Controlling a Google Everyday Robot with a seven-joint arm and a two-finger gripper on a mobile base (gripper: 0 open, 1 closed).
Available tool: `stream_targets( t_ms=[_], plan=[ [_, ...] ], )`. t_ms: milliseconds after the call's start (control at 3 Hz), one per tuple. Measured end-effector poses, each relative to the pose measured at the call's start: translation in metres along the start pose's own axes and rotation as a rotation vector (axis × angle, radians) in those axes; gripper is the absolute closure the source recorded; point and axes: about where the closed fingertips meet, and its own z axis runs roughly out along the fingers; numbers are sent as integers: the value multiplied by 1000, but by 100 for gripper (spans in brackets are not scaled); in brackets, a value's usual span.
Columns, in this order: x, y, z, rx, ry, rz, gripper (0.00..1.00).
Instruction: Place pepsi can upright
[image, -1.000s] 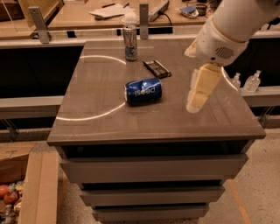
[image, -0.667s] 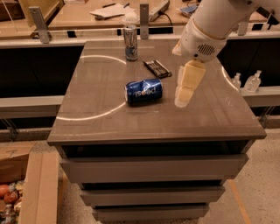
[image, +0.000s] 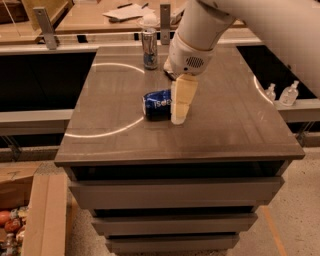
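The pepsi can (image: 156, 105) is dark blue with white lettering. It lies on its side near the middle of the grey table top (image: 115, 135). My gripper (image: 178, 119) hangs down from the white arm, right at the can's right end, and covers that end from this camera. Its tip is well above the table surface. I cannot tell whether it touches the can.
A taller slim silver-and-blue can (image: 148, 47) stands upright at the back of the table, left of the arm. Two small clear bottles (image: 281, 93) stand on a ledge to the right. A counter with papers (image: 125, 12) runs behind the table. A cardboard box (image: 30, 215) sits on the floor at the lower left.
The arm and gripper have moved left across the table, from well right of the pepsi can to its right end. The can has not moved on the table.
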Motion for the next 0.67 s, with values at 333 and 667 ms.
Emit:
stream_targets(
  t_ms=[333, 667],
  plan=[
    [-15, -10, 30, -45, 4, -40, 0],
    [-16, -21, 50, -69, 5, -50, 0]
  ],
)
